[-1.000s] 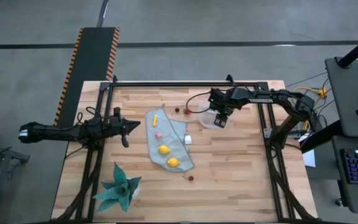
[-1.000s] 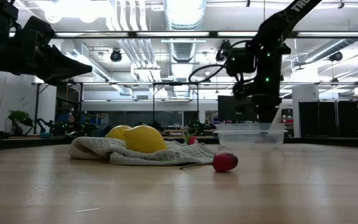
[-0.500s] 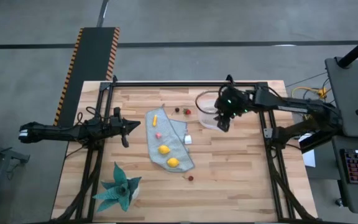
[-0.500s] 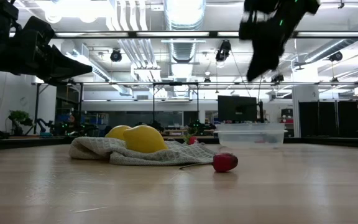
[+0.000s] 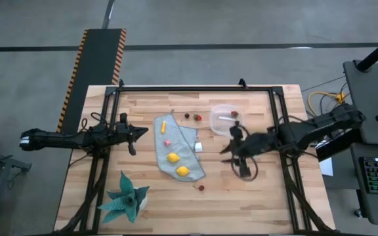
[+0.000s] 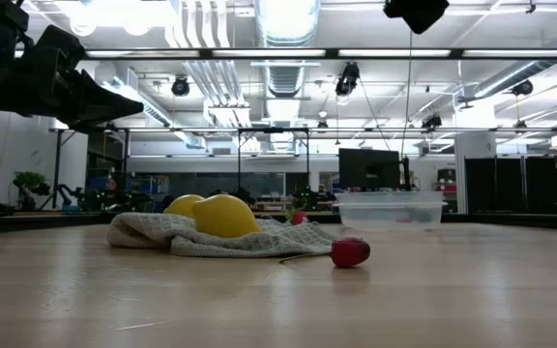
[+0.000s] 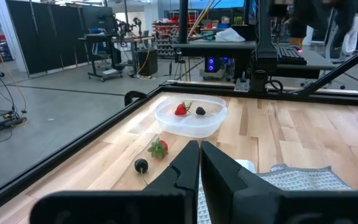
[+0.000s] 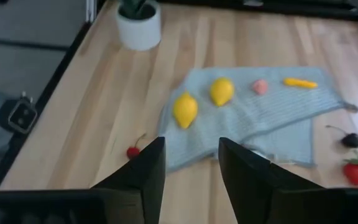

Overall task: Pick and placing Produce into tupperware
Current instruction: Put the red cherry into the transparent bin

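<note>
The clear tupperware [image 5: 225,120] stands at the table's far right, with a red strawberry [image 7: 180,110] and a dark piece [image 7: 200,111] inside. Two lemons [image 5: 173,157] [image 5: 183,171], a pink piece [image 5: 167,141] and a yellow-orange stick [image 5: 164,124] lie on the grey-blue cloth [image 5: 188,136]. Another strawberry [image 5: 197,118] and a dark piece [image 5: 187,116] lie on the wood left of the tupperware. A red cherry [image 5: 201,187] lies toward the near edge. My right gripper [image 8: 191,168] hangs open and empty, high above the table, nearer than the tupperware. My left gripper [image 5: 143,133] waits shut at the left.
A small white cube [image 5: 198,147] sits at the cloth's right edge. A teal spiky plant [image 5: 126,200] in a white pot stands at the near left corner. Black frame rails [image 5: 195,88] border the table's far, left and right sides. Bare wood lies between cloth and right rail.
My right gripper has left its place over the tupperware, risen and swung toward the table's near edge. It has tipped from pointing down to a slant toward the cloth. In the low view it has climbed to the picture's top. The tupperware is uncovered now.
</note>
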